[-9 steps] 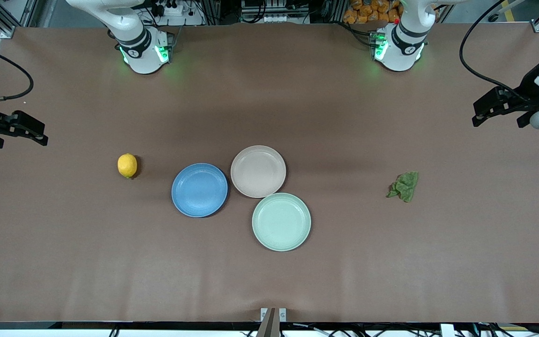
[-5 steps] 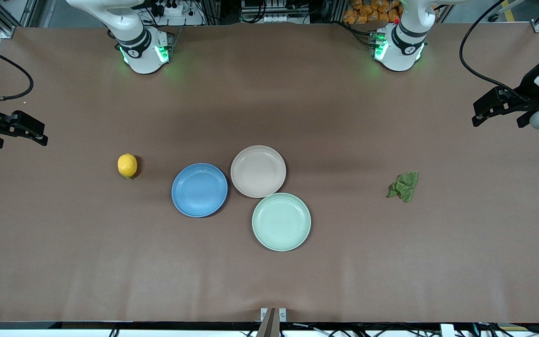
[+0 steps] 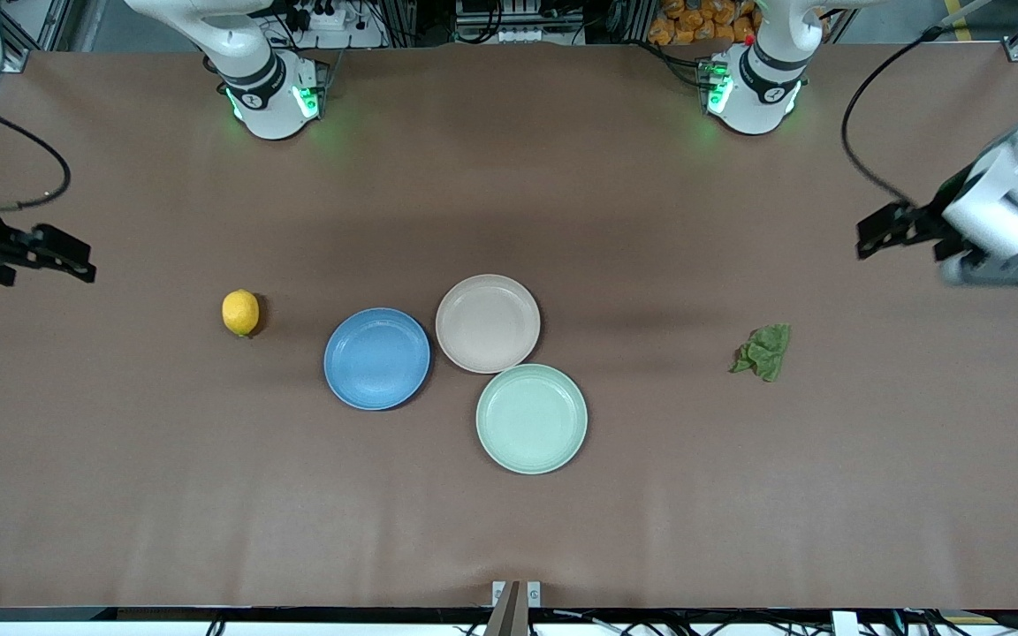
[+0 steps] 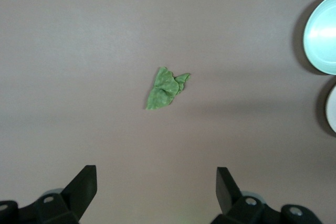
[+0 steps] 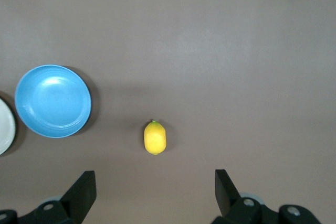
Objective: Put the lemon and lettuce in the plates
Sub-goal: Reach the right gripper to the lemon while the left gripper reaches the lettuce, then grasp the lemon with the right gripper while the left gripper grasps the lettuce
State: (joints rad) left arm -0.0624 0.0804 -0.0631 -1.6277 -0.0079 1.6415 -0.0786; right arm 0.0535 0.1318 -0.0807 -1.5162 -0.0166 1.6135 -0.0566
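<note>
I see the blue plate point(image 3: 376, 359) lying flat and empty on the tabletop point(image 3: 509, 512); I'll place everything from it. The beige-pink plate point(image 3: 488, 323), the same size and also empty, sits just beside it toward the left arm's end and slightly farther from the front camera, rims almost touching. The lemon point(image 3: 240, 313), a small bright yellow oval, rests on the tabletop near the blue plate toward the right arm's end. The lettuce point(image 3: 763, 351), a crumpled dark green leaf, lies well apart from the blue plate toward the left arm's end.
</note>
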